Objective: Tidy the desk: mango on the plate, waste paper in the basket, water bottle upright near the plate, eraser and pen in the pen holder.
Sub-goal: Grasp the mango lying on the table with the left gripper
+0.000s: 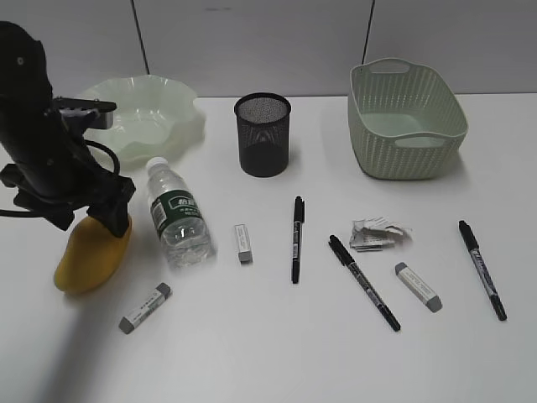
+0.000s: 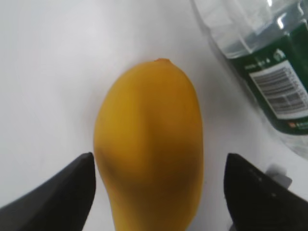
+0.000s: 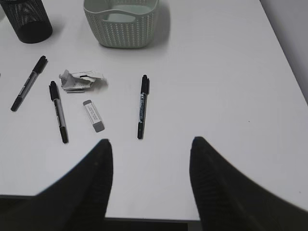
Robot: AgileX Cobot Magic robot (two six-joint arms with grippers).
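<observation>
Mango (image 1: 88, 256) is lying on the white desk (image 1: 277, 353) at the near left, just left of the toppled water bottle (image 1: 178, 217), with the left arm bending down over its far end. In the left wrist view the left gripper (image 2: 159, 192) is standing wide open, its two black fingers (image 2: 57, 197) straddling the fruit on either side without visibly touching it, and the bottle's green label is showing at the upper right. That closeness is hidden in the exterior view, where the arm is covering the mango's top. The right arm is not appearing in the exterior view at all; its own camera is showing the right gripper (image 3: 151, 187) hanging partly open and empty above the near edge of the desk, looking toward the basket (image 3: 121, 24), the pen holder (image 3: 28, 20), the waste paper (image 3: 81, 81), three pens and an eraser (image 3: 94, 116). Only the exterior view is showing the plate (image 1: 151, 117) at the far left.
</observation>
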